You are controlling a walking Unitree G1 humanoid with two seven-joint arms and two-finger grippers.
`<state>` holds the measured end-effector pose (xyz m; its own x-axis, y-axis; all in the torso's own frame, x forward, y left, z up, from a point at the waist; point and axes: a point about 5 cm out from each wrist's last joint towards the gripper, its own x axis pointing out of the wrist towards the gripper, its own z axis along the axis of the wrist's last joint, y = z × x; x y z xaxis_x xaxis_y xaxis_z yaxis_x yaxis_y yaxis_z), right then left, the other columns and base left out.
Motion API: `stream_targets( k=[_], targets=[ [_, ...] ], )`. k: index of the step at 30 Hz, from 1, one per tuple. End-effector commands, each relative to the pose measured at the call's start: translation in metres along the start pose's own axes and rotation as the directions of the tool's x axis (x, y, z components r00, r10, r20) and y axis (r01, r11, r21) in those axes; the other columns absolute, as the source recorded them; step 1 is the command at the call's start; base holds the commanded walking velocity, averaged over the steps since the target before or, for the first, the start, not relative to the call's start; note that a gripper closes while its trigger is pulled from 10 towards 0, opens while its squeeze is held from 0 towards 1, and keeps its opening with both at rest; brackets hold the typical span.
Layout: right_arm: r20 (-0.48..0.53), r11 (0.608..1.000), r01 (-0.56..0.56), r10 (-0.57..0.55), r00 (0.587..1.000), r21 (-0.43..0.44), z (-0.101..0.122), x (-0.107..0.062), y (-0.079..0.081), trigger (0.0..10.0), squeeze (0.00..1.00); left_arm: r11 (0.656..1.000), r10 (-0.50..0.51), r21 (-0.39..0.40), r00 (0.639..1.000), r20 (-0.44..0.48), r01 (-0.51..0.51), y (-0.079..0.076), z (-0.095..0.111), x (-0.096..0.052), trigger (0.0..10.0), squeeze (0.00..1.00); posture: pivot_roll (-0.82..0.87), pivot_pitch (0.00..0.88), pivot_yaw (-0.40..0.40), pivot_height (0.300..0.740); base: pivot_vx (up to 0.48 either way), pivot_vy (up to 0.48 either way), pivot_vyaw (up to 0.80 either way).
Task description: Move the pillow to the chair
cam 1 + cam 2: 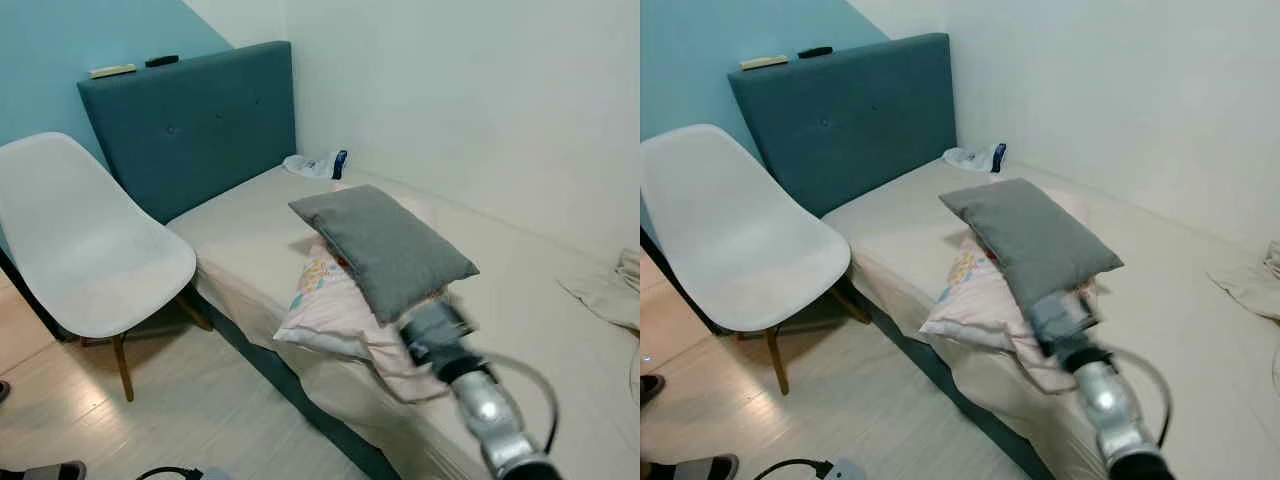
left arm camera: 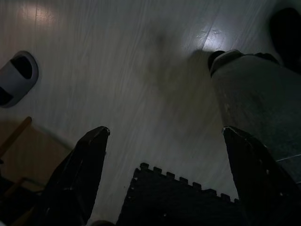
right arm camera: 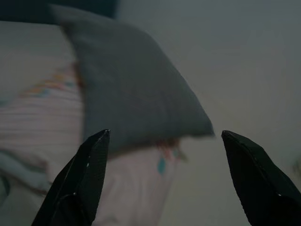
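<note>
A grey pillow [image 1: 385, 245] lies on top of a pale pink patterned pillow [image 1: 335, 310] at the near edge of the bed [image 1: 250, 235]. A white shell chair [image 1: 85, 245] stands on the floor to the left of the bed. My right arm reaches toward the pillows from the lower right. Its gripper [image 3: 162, 181] is open, and the grey pillow [image 3: 136, 89] lies just ahead between the spread fingers [image 3: 80, 179], not touched. My left gripper [image 2: 164, 183] hangs open over the floor.
A teal headboard [image 1: 190, 125] has small items on its top edge. A white cloth and a dark bottle [image 1: 322, 164] lie at the bed's head. A person's leg [image 2: 256, 103] and a slipper [image 2: 16, 77] are on the floor. A crumpled sheet [image 1: 610, 290] lies at far right.
</note>
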<state>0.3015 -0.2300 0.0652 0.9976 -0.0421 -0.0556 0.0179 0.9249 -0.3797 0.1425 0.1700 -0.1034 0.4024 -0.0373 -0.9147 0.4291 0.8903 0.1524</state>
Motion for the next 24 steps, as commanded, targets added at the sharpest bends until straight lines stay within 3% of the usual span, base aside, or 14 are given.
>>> stream_targets(
  k=[1,6,10,12,17,22,24],
  targets=[
    [-0.109,0.995,0.052,-0.042,0.993,0.089,-0.018,-0.005,-0.009,10.0,0.0,1.0,0.01,0.009,1.0,-0.013,-0.01,0.003,-0.004,-0.001,10.0,0.0,-0.11,0.0,0.032,0.74,0.0,0.0,0.0],
    [-0.234,0.97,0.163,-0.118,0.965,0.182,-0.038,-0.011,-0.021,10.0,0.0,0.998,0.042,-0.048,0.999,0.013,-0.042,0.006,0.003,0.0,10.0,0.0,-0.1,0.0,0.028,0.74,0.0,0.0,0.0],
    [-0.339,0.927,0.221,-0.111,0.934,0.303,-0.057,-0.019,-0.015,10.0,0.0,0.992,0.064,-0.109,0.998,0.016,-0.061,0.006,0.002,0.0,10.0,0.0,-0.1,0.0,0.008,0.74,0.0,0.0,0.0],
    [-0.349,0.918,0.23,-0.11,0.93,0.322,-0.059,-0.021,-0.014,10.0,0.0,0.991,0.064,-0.116,0.998,0.013,-0.062,0.006,0.002,0.0,10.0,0.0,-0.1,0.0,0.008,0.74,0.0,0.0,0.0],
    [-0.479,0.932,0.193,-0.024,0.877,0.307,-0.079,-0.032,0.004,10.0,0.0,0.973,0.07,-0.222,0.998,0.003,-0.067,0.005,-0.002,0.0,10.0,0.0,-0.07,0.0,-0.05,0.74,0.0,0.0,0.0],
    [-0.513,0.924,0.179,0.021,0.858,0.338,-0.086,-0.038,0.012,10.0,0.0,0.963,0.071,-0.262,0.997,0.004,-0.068,0.005,-0.003,-0.001,10.0,0.0,-0.06,0.0,-0.059,0.74,0.0,0.0,0.0],
    [-0.549,0.925,0.136,0.089,0.831,0.356,-0.094,-0.047,0.025,10.0,0.0,0.954,0.068,-0.293,0.998,0.009,-0.062,0.003,-0.002,0.0,10.0,0.0,-0.07,0.0,-0.051,0.74,0.0,0.0,0.0]
  ],
)
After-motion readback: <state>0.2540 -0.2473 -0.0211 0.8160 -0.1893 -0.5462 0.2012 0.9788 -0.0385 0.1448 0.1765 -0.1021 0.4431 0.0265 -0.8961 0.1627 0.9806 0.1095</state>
